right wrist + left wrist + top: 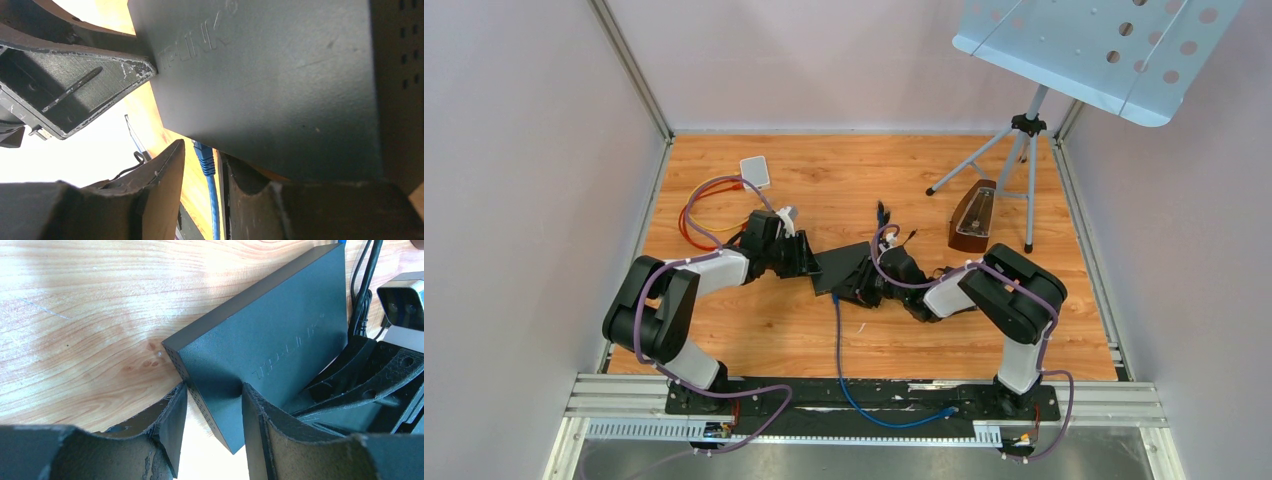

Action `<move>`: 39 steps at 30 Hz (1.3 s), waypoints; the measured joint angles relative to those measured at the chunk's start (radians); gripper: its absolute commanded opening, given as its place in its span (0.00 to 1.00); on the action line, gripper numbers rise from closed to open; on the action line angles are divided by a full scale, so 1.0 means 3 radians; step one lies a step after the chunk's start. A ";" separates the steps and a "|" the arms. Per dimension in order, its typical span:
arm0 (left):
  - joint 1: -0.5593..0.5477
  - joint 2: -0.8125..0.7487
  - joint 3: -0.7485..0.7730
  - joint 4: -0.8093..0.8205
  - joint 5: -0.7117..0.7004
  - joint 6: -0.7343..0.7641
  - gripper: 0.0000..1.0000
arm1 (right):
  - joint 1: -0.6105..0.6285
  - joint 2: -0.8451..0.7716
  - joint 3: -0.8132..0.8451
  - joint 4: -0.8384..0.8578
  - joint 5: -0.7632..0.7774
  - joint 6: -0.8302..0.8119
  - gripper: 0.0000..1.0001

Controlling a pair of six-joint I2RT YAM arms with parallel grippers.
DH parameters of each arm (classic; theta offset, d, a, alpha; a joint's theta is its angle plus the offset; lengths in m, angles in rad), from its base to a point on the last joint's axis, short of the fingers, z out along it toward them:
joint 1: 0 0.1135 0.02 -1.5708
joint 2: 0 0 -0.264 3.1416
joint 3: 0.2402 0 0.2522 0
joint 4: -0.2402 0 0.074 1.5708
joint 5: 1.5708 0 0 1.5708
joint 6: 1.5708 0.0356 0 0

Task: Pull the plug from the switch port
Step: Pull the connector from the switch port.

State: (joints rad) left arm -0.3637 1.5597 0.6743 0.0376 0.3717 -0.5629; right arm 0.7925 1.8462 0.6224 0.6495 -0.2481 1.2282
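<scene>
The step in hand is gripping the plug for the pull. I judge the pull goes well only if the box is braced and the plug comes straight out along its port.

My left pincer (212, 407) does the bracing. It is clamped on the switch (280, 325), one pad on the vented side wall and the other on the lettered top face, at the box's left corner. The box sits tilted rather than flat on the worktop (75, 315). From above, the switch lies mid-worktop between my two arms, with my left pincer at its left end and my right one at its near right edge.

My right pincer (201, 157) is open by a narrow gap, straddling the plug (201, 149) where it enters the near edge of the switch. The blue cable (842, 350) runs from there toward the near side. One pad looks to be against the plug's boot, or nearly so. On the other side a sliver of worktop shows between pad and plug, so I hold nothing there. I cannot see the latch tab.

To do this well, I should close on the boot, not the cable, and squeeze where the tab can release. Then I should draw toward the near side in line with the port, without twisting, while the left grip stops the box from following.
</scene>
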 measured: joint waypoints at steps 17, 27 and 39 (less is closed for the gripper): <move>0.0010 0.0000 0.0000 0.0025 -0.0009 0.0000 0.48 | 0.0009 0.0018 0.0315 -0.0565 0.0013 0.0031 0.14; 0.0020 0.0001 0.0000 0.0039 -0.0024 0.0001 0.48 | 0.0009 0.0033 0.0542 -0.0970 -0.0008 -0.0070 0.02; 0.0028 0.0001 0.0000 0.0050 -0.0036 0.0000 0.47 | 0.0009 0.0046 0.0706 -0.1245 -0.0011 -0.0342 0.34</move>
State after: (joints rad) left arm -0.3553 1.5600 0.6743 0.0525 0.3611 -0.5629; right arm 0.7952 1.8599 0.8341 0.2760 -0.2516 1.1255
